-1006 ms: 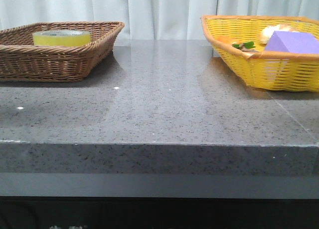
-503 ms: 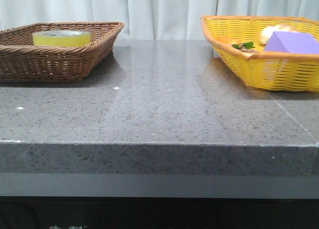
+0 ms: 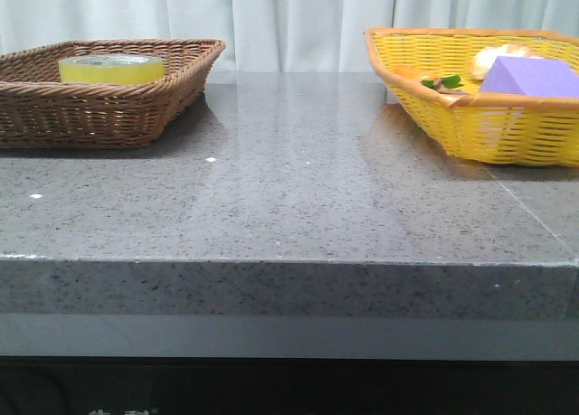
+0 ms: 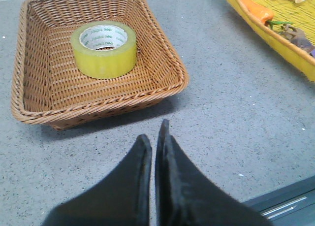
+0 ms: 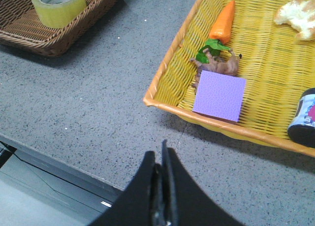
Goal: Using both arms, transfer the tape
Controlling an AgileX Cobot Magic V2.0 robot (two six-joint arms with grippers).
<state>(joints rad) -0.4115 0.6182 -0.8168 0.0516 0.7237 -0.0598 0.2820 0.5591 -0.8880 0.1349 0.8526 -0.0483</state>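
The tape (image 3: 111, 69) (image 4: 104, 48) (image 5: 58, 6) is a thick yellow translucent roll lying flat in the brown wicker basket (image 3: 136, 108) (image 4: 162, 83) at the table's far left. My left gripper (image 4: 153, 132) hangs over bare tabletop short of that basket, fingers pressed together and empty. Over the table's front edge, short of the yellow basket (image 5: 167, 88) (image 3: 470, 130), my right gripper (image 5: 158, 152) is also shut on nothing. Neither arm shows in the front view.
The yellow basket at the far right holds a purple block (image 5: 219, 95) (image 3: 529, 76), a toy carrot (image 5: 223, 20), a brown scrap with green leaves (image 5: 216, 61), a pale bread-like item (image 5: 299, 16) and a dark can (image 5: 304, 116). White curtains hang behind the grey stone table (image 3: 298, 189).
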